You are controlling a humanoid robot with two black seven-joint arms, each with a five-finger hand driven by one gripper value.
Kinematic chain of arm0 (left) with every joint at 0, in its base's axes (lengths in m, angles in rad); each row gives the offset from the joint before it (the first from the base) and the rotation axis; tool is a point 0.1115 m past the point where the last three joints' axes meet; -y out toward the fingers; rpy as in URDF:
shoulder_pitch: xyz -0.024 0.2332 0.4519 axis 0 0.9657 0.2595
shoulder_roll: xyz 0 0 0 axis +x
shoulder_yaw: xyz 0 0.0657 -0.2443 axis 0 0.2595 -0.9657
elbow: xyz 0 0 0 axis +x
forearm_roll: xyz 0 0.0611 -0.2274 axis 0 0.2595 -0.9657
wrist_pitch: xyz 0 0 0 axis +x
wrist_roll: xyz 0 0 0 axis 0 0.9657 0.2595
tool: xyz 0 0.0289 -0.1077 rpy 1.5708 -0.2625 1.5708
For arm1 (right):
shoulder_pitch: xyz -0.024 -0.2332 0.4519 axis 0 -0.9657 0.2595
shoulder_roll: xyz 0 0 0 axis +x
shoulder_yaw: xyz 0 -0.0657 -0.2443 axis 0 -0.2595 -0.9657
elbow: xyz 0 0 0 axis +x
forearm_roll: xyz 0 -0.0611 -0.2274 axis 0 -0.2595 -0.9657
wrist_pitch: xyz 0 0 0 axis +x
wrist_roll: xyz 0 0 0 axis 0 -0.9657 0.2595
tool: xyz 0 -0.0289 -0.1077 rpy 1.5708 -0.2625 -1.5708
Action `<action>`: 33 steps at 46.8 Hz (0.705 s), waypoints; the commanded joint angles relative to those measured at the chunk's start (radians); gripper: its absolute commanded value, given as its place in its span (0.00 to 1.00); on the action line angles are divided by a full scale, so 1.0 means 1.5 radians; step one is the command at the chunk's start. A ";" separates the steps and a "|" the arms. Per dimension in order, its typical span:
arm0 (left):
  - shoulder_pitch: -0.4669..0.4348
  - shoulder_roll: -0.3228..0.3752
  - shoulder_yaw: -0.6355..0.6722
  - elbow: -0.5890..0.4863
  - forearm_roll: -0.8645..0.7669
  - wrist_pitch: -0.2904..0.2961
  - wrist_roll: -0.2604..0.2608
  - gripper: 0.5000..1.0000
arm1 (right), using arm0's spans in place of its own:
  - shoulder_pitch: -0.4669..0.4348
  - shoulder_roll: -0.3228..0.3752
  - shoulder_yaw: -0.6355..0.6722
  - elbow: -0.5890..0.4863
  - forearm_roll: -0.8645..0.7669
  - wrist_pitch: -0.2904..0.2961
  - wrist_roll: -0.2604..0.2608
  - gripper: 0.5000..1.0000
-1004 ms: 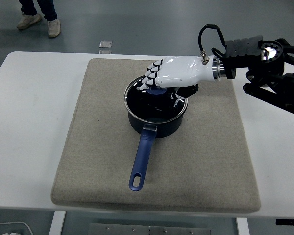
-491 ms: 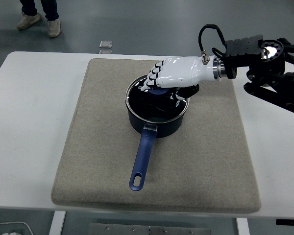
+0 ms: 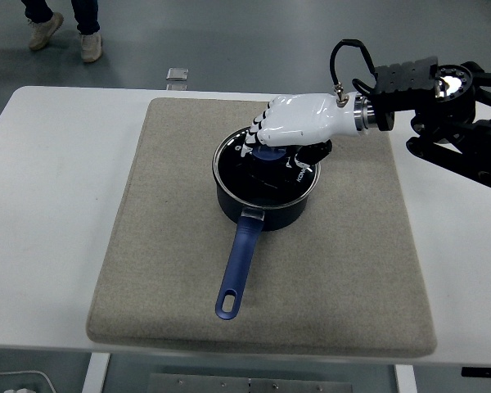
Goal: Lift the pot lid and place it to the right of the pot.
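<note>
I see my right hand (image 3: 280, 131) gripping the lid (image 3: 262, 169) knob; pot (image 3: 263, 205) on grey mat (image 3: 147, 246), white table (image 3: 49, 164), grey floor (image 3: 245, 41).

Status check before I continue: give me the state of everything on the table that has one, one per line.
pot: upright on the mat, handle pointing toward the near edge.
pot lid: on the pot; whether it has begun to lift I cannot tell.
right robot hand: over the lid, fingers curled around its blue knob.
mat: flat on the white table.
left robot hand: out of view.
</note>
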 commanded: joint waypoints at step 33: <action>0.000 0.000 0.000 0.000 0.000 0.000 0.000 1.00 | 0.034 -0.003 0.011 -0.007 0.006 -0.006 0.000 0.00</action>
